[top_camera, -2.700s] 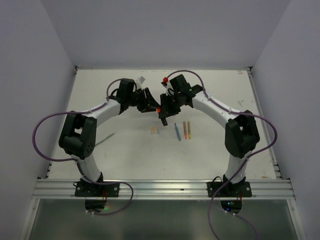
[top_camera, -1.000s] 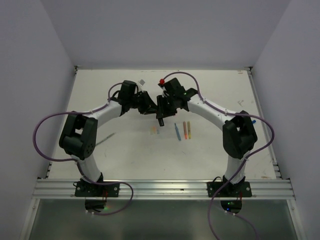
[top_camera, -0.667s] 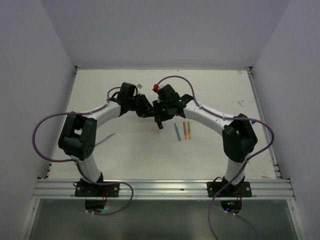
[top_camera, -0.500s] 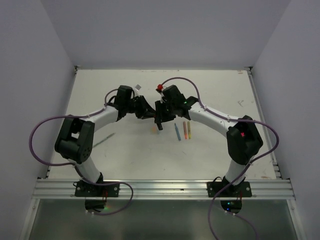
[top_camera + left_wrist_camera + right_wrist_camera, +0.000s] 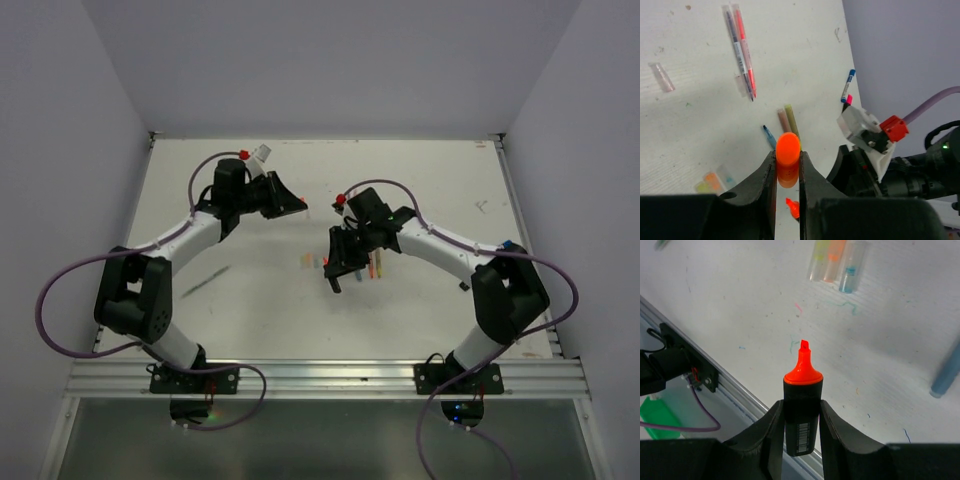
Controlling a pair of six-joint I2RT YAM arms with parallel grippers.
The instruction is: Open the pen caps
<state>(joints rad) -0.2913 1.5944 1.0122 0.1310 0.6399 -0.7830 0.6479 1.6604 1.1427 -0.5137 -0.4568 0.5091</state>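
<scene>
Between the tips of the left claw (image 5: 788, 159), the stubby orange plastic highlighter cap (image 5: 788, 147) is pinched across its round sides; the right claw (image 5: 801, 407) clamps the bare-tipped black highlighter body (image 5: 802, 432). Light, rigid and probably slick, the cap suits a mid-wall grip.

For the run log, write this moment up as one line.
left hand: shut on orange cap | right hand: shut on highlighter, orange tip bare | cap: off | hands: apart

I note a loose grey pen near left; loose pens (image 5: 375, 262) and caps (image 5: 308, 261) clutter centre, flanking the right gripper (image 5: 337, 274).
</scene>
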